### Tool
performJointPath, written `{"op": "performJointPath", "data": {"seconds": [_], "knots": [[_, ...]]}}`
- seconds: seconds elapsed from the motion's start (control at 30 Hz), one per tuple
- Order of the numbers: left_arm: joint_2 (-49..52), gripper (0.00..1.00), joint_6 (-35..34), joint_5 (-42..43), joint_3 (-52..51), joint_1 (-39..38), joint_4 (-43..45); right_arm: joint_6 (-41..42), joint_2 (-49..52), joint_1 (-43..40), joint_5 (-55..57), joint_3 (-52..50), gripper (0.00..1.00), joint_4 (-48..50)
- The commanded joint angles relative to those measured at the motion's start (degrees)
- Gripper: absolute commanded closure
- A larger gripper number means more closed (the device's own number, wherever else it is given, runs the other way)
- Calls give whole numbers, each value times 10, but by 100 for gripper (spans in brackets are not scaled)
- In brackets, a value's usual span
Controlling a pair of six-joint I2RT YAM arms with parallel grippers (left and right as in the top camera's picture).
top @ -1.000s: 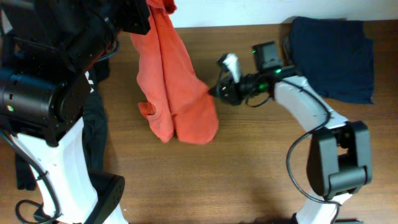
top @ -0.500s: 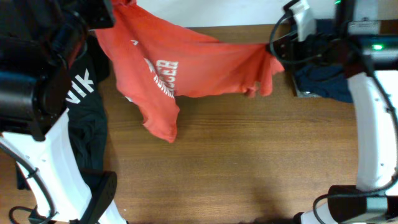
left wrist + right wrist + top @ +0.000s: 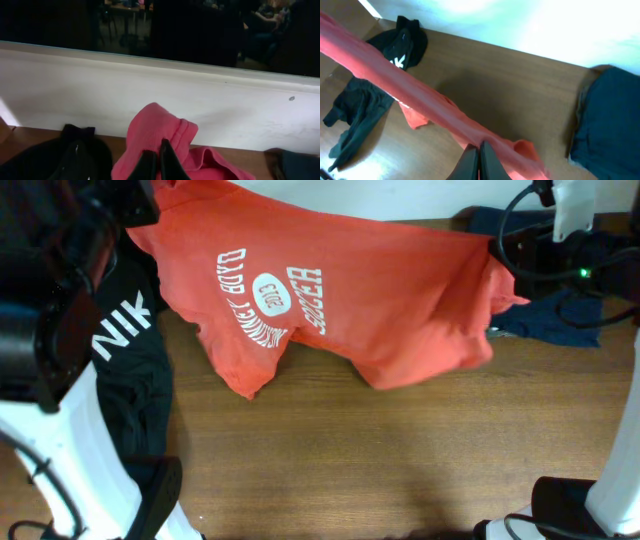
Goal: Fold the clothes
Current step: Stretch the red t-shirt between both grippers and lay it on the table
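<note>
An orange-red T-shirt (image 3: 340,290) with white lettering hangs stretched in the air between my two grippers, above the back of the wooden table (image 3: 380,460). My left gripper (image 3: 156,146) is shut on one bunched corner of the shirt (image 3: 160,125) at the upper left. My right gripper (image 3: 476,146) is shut on the opposite edge of the shirt (image 3: 420,100) at the upper right. In the overhead view the left fingertips are out of frame and the right ones show at the shirt's edge.
A black garment with white letters (image 3: 125,340) lies along the table's left edge, under the left arm; it also shows in the right wrist view (image 3: 365,95). A folded dark navy garment (image 3: 560,310) lies at the back right corner. A white wall runs behind the table.
The right gripper rose and the two moved apart, the right one to the right. The shirt went from a hanging bunch to spread wide, its lettering now showing.
</note>
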Motion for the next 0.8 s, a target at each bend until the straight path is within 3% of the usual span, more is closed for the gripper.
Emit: {"op": "performJointPath", "data": {"seconds": [0.0, 0.4, 0.63, 0.77], "knots": [[-64, 99, 11, -19, 7, 5, -8, 3, -17, -7, 17, 23, 96, -8], [-25, 99, 11, -19, 7, 5, 3, 0, 7, -6, 17, 22, 96, 47], [80, 99, 11, -26, 7, 5, 114, 1, 87, -5, 16, 22, 96, 150], [144, 99, 28, -36, 7, 5, 240, 25, 134, -2, 12, 22, 96, 272]]}}
